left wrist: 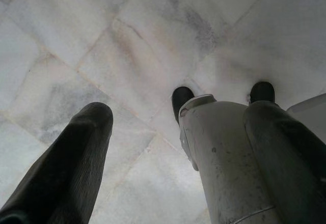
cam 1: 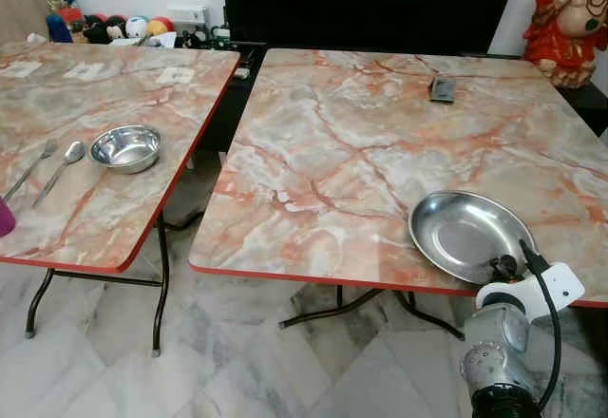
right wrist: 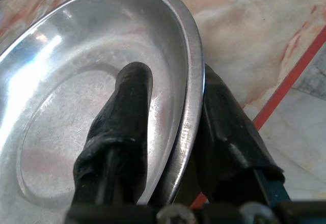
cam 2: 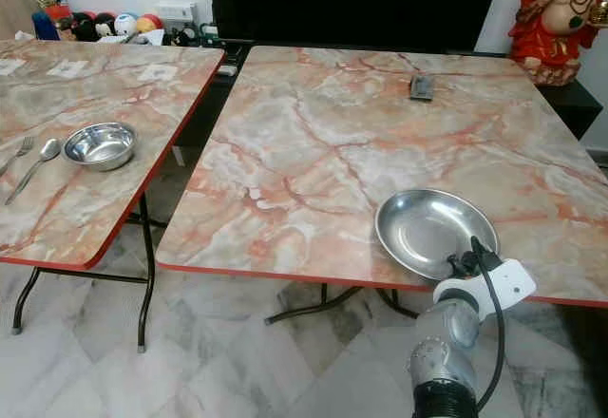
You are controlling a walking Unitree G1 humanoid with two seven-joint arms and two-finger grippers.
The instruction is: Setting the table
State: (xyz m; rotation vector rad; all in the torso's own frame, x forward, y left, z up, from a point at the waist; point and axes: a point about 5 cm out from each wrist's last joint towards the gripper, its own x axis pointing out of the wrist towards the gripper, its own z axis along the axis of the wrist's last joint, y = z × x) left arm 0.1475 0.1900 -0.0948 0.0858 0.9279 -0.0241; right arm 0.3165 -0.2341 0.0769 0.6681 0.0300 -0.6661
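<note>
Where the left marble-top table stands, a fork, a spoon & a small steel bowl lie side by side near its front, w/ a purple cup at the very edge of view. The left gripper hangs idle over the pale floor tiles, fingers spread apart, nothing btwn them. The right table carries a small grey boxy object near its far side. At its front right corner sits the steel plate, close to the red edge. The right gripper is pinched on the plate's near rim: one finger inside the dish, the other under the rim. A red statue stands behind, far right.
</note>
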